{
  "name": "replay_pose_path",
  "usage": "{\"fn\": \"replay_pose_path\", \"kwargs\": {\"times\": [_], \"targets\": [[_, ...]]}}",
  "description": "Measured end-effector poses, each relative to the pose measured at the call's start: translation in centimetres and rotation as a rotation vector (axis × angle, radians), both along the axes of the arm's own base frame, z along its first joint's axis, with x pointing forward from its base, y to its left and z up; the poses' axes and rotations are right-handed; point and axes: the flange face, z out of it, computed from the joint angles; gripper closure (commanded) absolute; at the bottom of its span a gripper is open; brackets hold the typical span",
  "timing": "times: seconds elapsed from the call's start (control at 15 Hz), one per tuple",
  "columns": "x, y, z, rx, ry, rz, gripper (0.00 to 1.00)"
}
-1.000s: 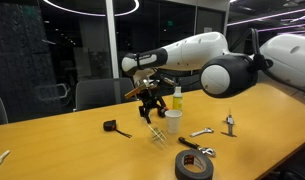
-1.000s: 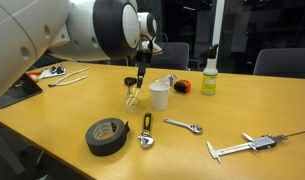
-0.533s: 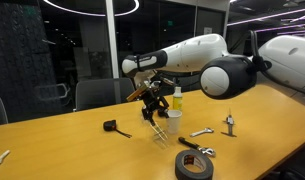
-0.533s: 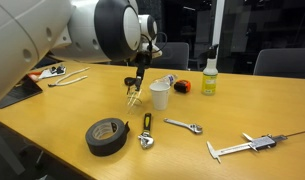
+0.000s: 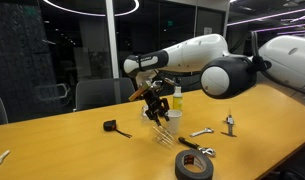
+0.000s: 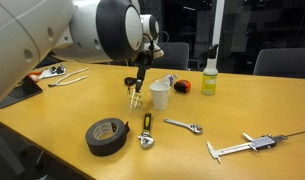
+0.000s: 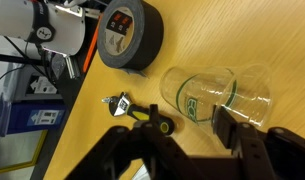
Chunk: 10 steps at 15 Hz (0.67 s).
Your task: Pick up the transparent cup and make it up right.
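Over the last second the black Robotiq gripper (image 5: pixel 158 112) has shifted a small amount sideways above the wooden table (image 5: pixel 72 140), toward the opaque white cup (image 5: pixel 174 118). In an exterior view the gripper (image 6: pixel 137 97) appears at the same height as before. The small, tapered, see-through colourless plastic cup (image 5: pixel 162 131) between the closing jaws is not yet held. It lies on the table just beside the opaque white cup. The wrist section above the jaws has turned slightly, so the jaws point less straight down.
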Motion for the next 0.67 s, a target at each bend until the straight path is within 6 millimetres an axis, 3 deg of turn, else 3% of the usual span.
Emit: {"fn": "replay_pose_path", "kwargs": {"times": [0.2,0.4,0.47,0.67], "targets": [[0.0,-0.22,0.0,-0.002,0.004,-0.004,0.95],[-0.06,-0.32,0.01,-0.005,0.009,-0.006,1.0],[-0.07,-0.33,0.01,-0.006,0.011,-0.007,0.95],[-0.1,-0.34,0.01,-0.007,0.012,-0.008,0.98]]}}
